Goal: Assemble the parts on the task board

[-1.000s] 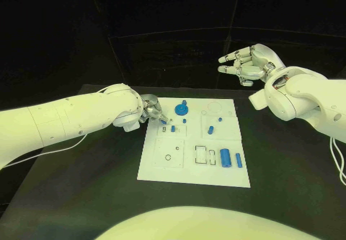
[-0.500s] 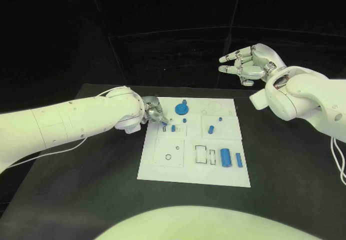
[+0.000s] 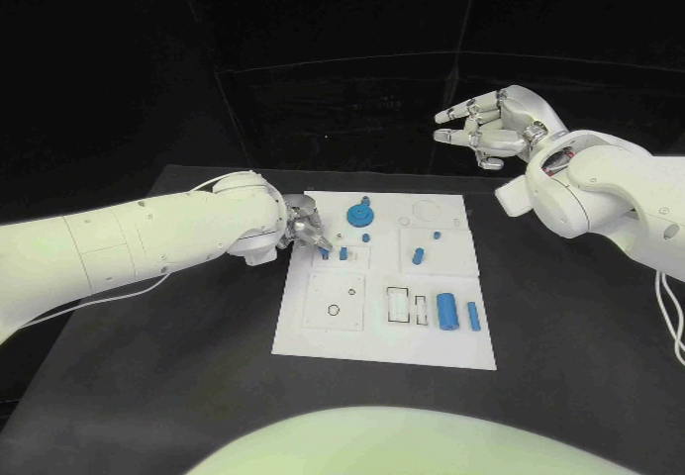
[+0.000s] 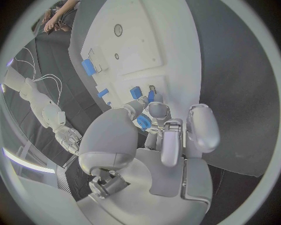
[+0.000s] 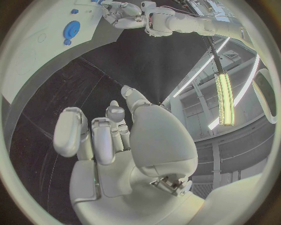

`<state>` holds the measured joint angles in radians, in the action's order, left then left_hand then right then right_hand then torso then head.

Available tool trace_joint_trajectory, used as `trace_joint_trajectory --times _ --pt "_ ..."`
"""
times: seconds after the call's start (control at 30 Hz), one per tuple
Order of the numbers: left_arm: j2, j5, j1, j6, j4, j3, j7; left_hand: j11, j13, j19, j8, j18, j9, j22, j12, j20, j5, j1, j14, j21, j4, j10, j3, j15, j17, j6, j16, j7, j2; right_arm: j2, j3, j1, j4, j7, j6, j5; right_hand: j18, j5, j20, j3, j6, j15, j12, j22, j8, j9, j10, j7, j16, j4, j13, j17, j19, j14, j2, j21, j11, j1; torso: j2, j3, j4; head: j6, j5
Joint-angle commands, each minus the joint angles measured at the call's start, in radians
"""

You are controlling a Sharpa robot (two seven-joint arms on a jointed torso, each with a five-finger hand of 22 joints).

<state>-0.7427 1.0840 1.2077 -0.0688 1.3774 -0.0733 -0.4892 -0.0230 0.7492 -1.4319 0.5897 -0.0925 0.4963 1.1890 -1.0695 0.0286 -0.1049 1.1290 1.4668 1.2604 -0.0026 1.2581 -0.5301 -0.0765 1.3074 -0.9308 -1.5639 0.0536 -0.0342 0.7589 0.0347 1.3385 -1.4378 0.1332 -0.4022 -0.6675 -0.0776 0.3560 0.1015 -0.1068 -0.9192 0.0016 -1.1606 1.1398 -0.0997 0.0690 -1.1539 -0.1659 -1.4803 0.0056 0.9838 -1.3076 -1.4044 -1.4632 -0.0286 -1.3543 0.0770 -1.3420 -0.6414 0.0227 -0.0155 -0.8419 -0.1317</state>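
The white task board [image 3: 385,341] lies mid-table with blue parts on it: a gear [image 3: 358,214] at the far edge, a thick cylinder [image 3: 446,312] and a slim pin [image 3: 472,317] at the near right, and small pieces [image 3: 417,257] between. My left hand [image 3: 304,230] hovers at the board's far left corner and pinches a small blue piece [image 4: 144,123] between thumb and finger, at a slot beside another blue piece [image 4: 136,92] standing in the board [image 4: 146,47]. My right hand [image 3: 493,124] is raised high beyond the board's far right, fingers spread and loosely bent, holding nothing [image 5: 117,140].
Black table [image 3: 157,376] surrounds the board on every side. Rectangular slots [image 3: 407,307] and a small round hole [image 3: 333,311] mark the board's near half. In the right wrist view the gear [image 5: 72,29] and my left hand [image 5: 123,11] appear far off.
My left hand has shifted a little at the board's far left corner with the blue piece in its pinch. The right hand has stayed where it was.
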Motion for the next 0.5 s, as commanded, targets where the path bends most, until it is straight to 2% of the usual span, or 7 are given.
trace_joint_trajectory --times 0.03,0.5 --pt "-0.001 0.018 -0.001 -0.054 0.002 -0.001 -0.02 -0.001 -0.001 -0.007 0.004 0.008 0.001 0.001 -0.003 -0.001 -0.004 0.009 0.104 0.004 -0.125 0.005 -0.133 -0.006 0.262 -0.007 -0.006 -0.001 -0.001 -0.001 -0.001 0.002 0.001 0.007 0.008 -0.001 -0.008 0.003 -0.001 -0.006 0.006 -0.003 -0.006 0.0 0.005 -0.001 0.007 -0.002 0.004 0.002 0.0 -0.123 0.005 -0.069 0.002 0.004 0.001 0.008 0.0 -0.0001 0.0002 -0.001 0.0" --pt "-0.003 0.019 -0.001 -0.076 0.002 -0.001 -0.031 -0.001 0.002 -0.008 0.004 0.008 0.001 0.003 -0.005 -0.001 -0.004 0.009 0.104 0.005 -0.125 0.007 -0.135 -0.006 0.263 -0.007 -0.007 -0.001 -0.003 -0.002 -0.001 0.002 0.001 0.008 0.009 -0.001 -0.008 0.003 -0.001 -0.006 0.006 -0.003 -0.006 0.0 0.005 -0.001 0.007 -0.002 0.004 0.002 0.0 -0.123 0.005 -0.069 0.002 0.004 0.001 0.008 0.0 0.0001 0.0002 -0.004 0.0"
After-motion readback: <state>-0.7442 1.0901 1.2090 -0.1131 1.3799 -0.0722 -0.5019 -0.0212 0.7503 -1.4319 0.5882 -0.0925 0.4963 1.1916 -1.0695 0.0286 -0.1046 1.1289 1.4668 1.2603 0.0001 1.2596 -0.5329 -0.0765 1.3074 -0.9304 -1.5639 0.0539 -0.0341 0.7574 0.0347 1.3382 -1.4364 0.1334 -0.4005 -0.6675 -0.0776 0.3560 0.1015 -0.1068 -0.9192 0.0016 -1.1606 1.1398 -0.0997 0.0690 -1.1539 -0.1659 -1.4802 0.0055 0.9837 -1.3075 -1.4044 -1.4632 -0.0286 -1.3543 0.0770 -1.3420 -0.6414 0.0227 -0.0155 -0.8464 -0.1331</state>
